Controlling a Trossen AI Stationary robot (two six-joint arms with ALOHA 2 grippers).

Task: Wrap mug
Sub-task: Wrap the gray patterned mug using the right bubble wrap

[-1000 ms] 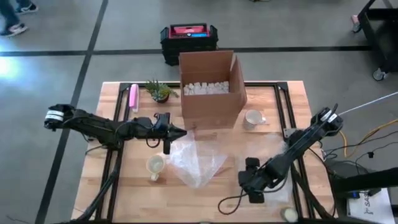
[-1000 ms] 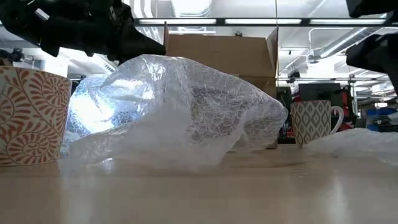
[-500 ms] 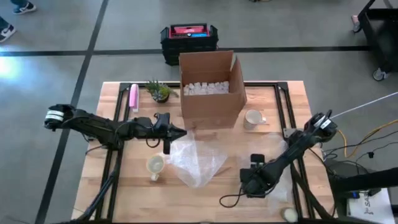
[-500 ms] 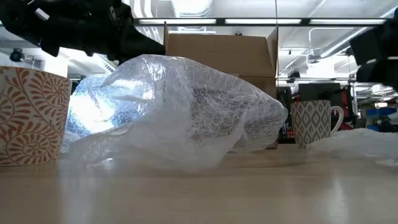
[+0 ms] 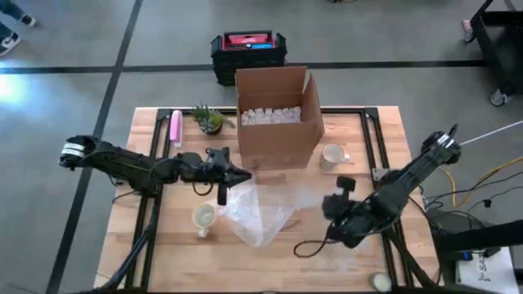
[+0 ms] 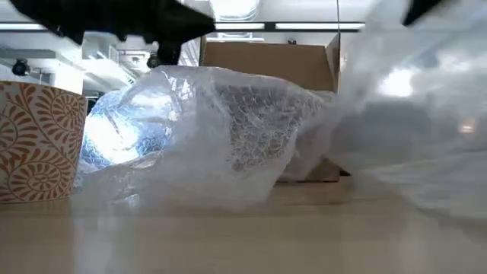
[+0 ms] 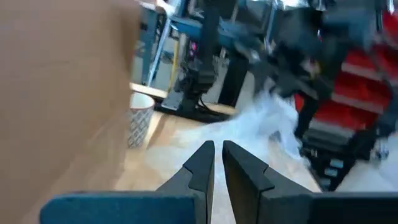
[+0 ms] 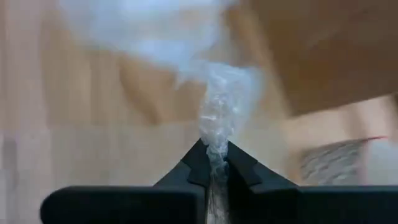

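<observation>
An orange-patterned mug [image 5: 203, 217] [image 6: 34, 144] stands upright on the table near the left. A crumpled bubble wrap sheet [image 5: 257, 208] [image 6: 221, 129] lies beside it, below my left gripper [image 5: 245, 175] [image 7: 215, 155], which is shut. My right gripper [image 5: 329, 204] [image 8: 214, 163] is shut on a second bubble wrap sheet [image 6: 415, 129], which is raised off the table on the right. A grey-patterned mug [image 5: 333, 155] [image 7: 140, 118] stands by the cardboard box. My left gripper hovers above the first sheet at its far edge [image 5: 242, 184], its fingers level and coming from the table's left. The sheet lies crumpled on the table, below the fingers. The wrist view shows no wrap between the fingertips. My right gripper pinches a bunched fold of the second sheet [image 8: 214, 134] between its two fingers, several layers together. The sheet hangs below and around the fingers, lifted, with its lower part [image 5: 347, 245] trailing on the table.
An open cardboard box [image 5: 278, 114] with white filler stands at the table's far middle. A small plant [image 5: 210, 120] and a pink object [image 5: 175, 126] sit at the far left. Another mug [image 5: 377, 282] stands at the near right corner.
My right gripper has shut on the second bubble wrap sheet near the table's front. It has then risen and gone toward the far edge, lifting the sheet. In the low view the raised sheet now hides the grey-patterned mug.
</observation>
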